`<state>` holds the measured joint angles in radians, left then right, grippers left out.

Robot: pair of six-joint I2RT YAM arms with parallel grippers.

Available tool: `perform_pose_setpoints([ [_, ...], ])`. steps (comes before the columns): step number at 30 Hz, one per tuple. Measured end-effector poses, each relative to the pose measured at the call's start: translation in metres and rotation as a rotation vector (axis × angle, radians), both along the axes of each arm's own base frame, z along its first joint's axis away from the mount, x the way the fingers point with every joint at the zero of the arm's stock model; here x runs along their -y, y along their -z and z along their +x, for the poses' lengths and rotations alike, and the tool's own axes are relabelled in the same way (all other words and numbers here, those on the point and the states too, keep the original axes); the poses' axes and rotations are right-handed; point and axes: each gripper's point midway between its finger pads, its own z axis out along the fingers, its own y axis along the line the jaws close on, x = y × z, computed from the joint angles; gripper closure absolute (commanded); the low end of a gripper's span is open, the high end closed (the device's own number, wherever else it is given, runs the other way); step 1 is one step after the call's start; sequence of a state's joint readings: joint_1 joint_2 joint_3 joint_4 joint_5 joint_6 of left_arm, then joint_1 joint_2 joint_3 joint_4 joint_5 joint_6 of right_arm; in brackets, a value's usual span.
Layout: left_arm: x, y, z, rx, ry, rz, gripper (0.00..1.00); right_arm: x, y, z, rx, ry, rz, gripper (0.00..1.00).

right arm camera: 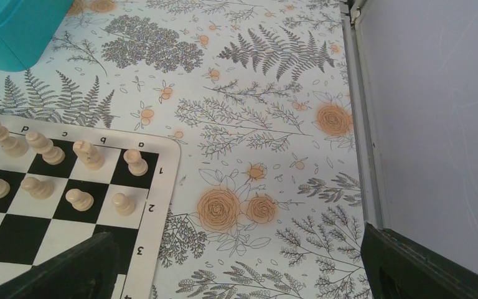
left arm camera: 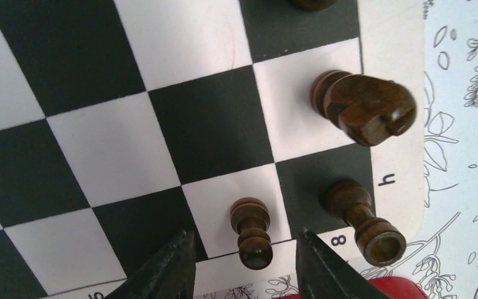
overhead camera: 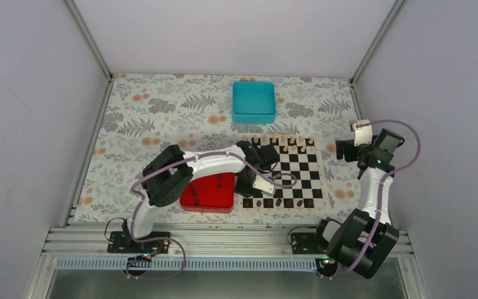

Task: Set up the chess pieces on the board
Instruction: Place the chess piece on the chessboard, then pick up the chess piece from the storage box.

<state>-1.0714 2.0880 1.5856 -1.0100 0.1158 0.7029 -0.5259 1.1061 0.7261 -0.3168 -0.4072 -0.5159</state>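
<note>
Your left arm stretches right from its base, over the red square plastic tray [overhead camera: 205, 203], to the near-left corner of the flat black-and-white checkered board [overhead camera: 305, 167]. The tray sits just beside the board's left edge. There are dark specks in it, too small to tell what they are.

Your left gripper [left arm camera: 244, 240] is released. Its fingers [left arm camera: 165, 271] are apart and straddle a small dark brown wooden pawn [left arm camera: 252, 229], with a gap on each side and no contact. The pawn stands upright on a white edge square. Beside it, on the dark corner square by the printed h and 8, is a dark brown rook [left arm camera: 362, 219]. One square further along the h edge, on white, is a dark brown knight [left arm camera: 364, 107]. In the top view, more dark pieces [overhead camera: 278, 200] dot the board's near row.

Your right gripper [right arm camera: 238, 240] is off the board's right side, over the floral tablecloth [right arm camera: 255, 124]. Its jaws are spread wide and hold nothing.

The board's two far rows hold the pale cream pieces [right arm camera: 84, 154], all upright. Beyond the board, well apart from it, a teal square box [overhead camera: 254, 101] sits on the cloth.
</note>
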Motion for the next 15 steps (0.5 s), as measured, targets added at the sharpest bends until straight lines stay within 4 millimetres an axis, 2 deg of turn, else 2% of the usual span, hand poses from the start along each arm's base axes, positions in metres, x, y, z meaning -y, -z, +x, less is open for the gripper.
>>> perform_pose_setpoints([
  [4,-0.004,-0.003,0.005,0.033,-0.003,0.018,0.58,0.000,0.000,0.000,-0.002,-0.001,0.001,0.00],
  [6,-0.007,-0.012,0.007,0.057,-0.004,0.017,0.58,0.000,0.001,0.000,-0.003,-0.001,0.002,0.00],
  [11,-0.015,-0.054,0.019,0.154,-0.032,-0.044,0.58,-0.001,0.001,-0.001,-0.007,-0.004,0.002,0.00],
  [12,-0.023,-0.065,0.021,0.176,-0.045,-0.057,0.58,-0.001,0.002,-0.001,-0.007,-0.006,0.001,0.00],
  [15,-0.042,-0.078,0.027,0.202,-0.085,-0.065,0.59,-0.002,0.002,-0.002,-0.010,-0.007,0.003,0.00],
])
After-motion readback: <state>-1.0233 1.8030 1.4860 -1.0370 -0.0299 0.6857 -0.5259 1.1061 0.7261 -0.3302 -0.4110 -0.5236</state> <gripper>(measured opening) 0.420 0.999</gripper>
